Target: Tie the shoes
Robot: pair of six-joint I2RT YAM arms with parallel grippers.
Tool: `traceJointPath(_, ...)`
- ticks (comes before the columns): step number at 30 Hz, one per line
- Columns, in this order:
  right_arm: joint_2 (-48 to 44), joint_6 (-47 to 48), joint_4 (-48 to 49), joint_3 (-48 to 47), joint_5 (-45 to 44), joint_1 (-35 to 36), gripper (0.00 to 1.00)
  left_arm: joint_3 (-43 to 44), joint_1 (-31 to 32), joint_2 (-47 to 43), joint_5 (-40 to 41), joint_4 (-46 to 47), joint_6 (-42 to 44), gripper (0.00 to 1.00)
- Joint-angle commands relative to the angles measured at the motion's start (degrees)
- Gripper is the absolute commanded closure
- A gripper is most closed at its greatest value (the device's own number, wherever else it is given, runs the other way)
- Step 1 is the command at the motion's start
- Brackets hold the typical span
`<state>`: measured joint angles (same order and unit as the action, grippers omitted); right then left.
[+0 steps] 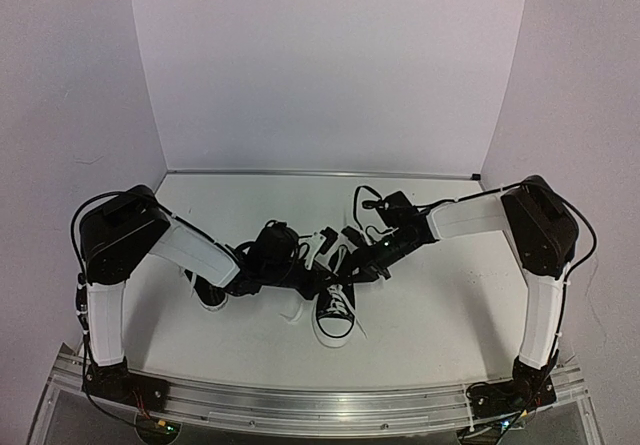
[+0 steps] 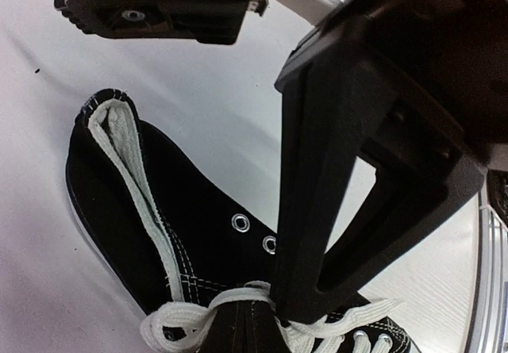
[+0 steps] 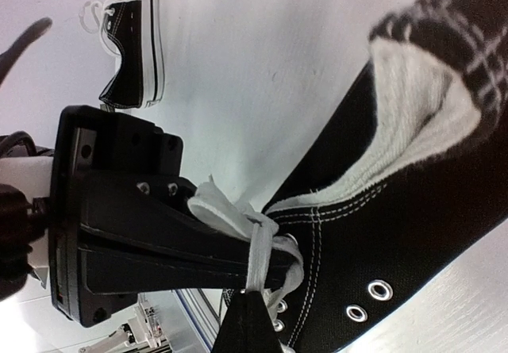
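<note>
One of the shoes [image 1: 335, 313], black canvas with white laces and a white toe cap, stands mid-table with its toe toward the arms. Both grippers meet just above its lacing. My left gripper [image 2: 238, 328] is shut on a white lace [image 2: 186, 312] where a loop crosses the tongue. My right gripper [image 3: 248, 321] is shut on a lace strand [image 3: 262, 246] that is wound round a flat loop at the top eyelets. In the top view the left gripper [image 1: 305, 277] and the right gripper [image 1: 352, 268] nearly touch. The second shoe [image 1: 207, 290] lies on the left, partly hidden under my left arm.
The second shoe [image 3: 131, 44] shows on its side far off in the right wrist view. White walls close in the table on three sides. A metal rail [image 1: 320, 405] runs along the near edge between the arm bases.
</note>
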<state>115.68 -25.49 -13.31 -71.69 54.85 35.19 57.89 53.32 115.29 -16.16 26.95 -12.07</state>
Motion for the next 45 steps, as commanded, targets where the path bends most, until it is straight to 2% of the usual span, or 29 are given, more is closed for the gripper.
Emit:
traceJointPath(1,-3.6,0.88,-0.04,0.95,1.74,0.8,0.89,0.07,-0.15,1.12,-1.51,8.73,-5.59,1.0)
traceJointPath(7,-6.4,0.79,-0.09,0.85,1.4,-2.41,0.7,-0.18,-0.23,0.9,-1.51,7.94,-5.33,1.0)
traceJointPath(10,-7.29,0.47,-0.05,0.89,0.64,-3.7,0.69,-0.43,-0.23,0.54,-1.27,7.04,-4.79,1.0)
traceJointPath(13,-6.82,-0.23,-0.12,1.15,-1.47,-3.93,0.69,-0.72,-0.23,0.08,-1.32,6.45,-4.37,1.0)
traceJointPath(17,-4.98,-1.2,-0.39,1.98,-4.13,-3.89,0.75,-1.16,-0.23,-0.4,-1.36,6.03,-3.93,1.0)
traceJointPath(21,-3.88,-1.25,-0.35,2.43,-4.32,-3.73,0.76,-1.69,-0.23,-0.58,-1.5,6.28,-3.93,1.0)
traceJointPath(33,-0.36,-1.77,1.5,1.88,-1.13,-3.32,0.8,-1.65,-0.34,-0.42,-2.2,6.86,-3.57,1.0)
traceJointPath(45,-0.09,-8.4,12.02,6.44,3.61,-3.33,0.78,-2.08,-0.41,-0.33,-2.28,7.72,-3.88,1.0)
